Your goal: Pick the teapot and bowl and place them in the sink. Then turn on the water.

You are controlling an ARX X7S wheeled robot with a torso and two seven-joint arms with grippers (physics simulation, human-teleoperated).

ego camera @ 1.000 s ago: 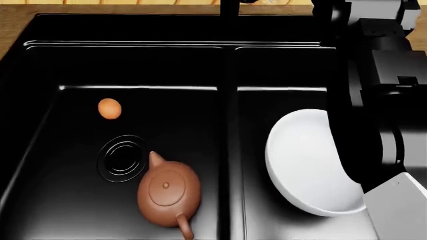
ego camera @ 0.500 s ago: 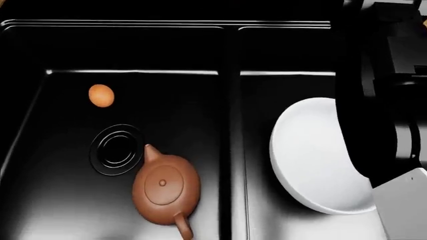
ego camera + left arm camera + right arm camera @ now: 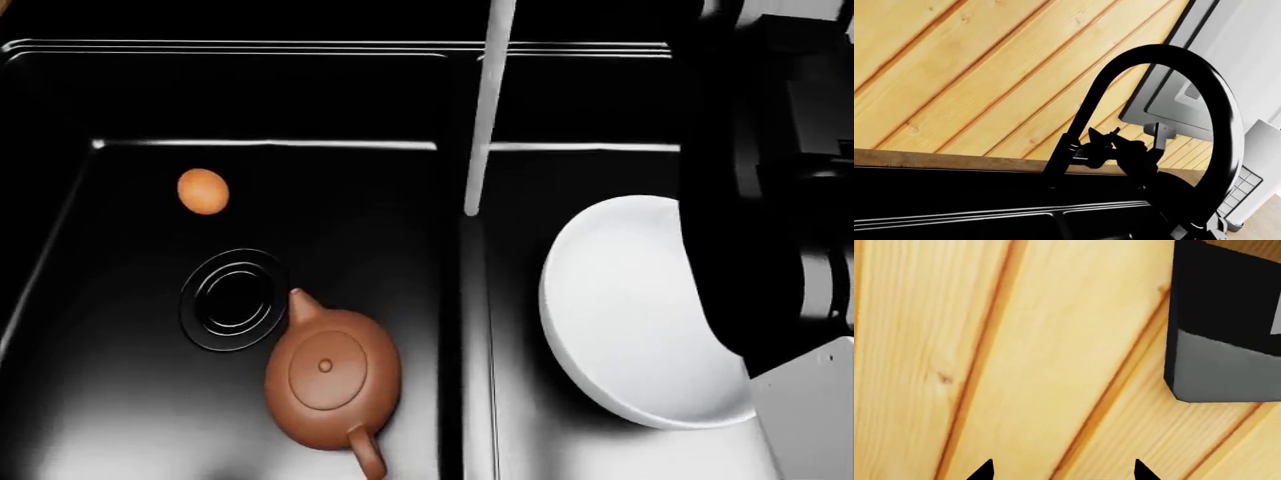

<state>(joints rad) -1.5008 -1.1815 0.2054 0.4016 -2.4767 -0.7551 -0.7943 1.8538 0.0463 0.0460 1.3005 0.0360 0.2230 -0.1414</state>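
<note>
The sink (image 3: 80, 90) fills the head view, its centre divider running from 12 to 6 o'clock. The teapot (image 3: 331, 378) lies in the left basin at about 7 o'clock, just beside the ringed drain (image 3: 234, 298), spout towards the drain. An orange ball (image 3: 202, 190) rests at 10 o'clock in the same basin, apart from both. The bowl (image 3: 627, 320) sits tilted in the right basin at 4 o'clock, partly hidden by the black right arm (image 3: 767, 200). The water (image 3: 485, 105) falls as a pale stream from 12 o'clock onto the divider.

In the left wrist view the tap (image 3: 1167, 100) arches before a wooden wall (image 3: 954, 75); the right tool is at the tap's handle, but I cannot tell the left tool's spread. The right tool (image 3: 1062, 470) shows only two black tips, well apart, facing wood planks.
</note>
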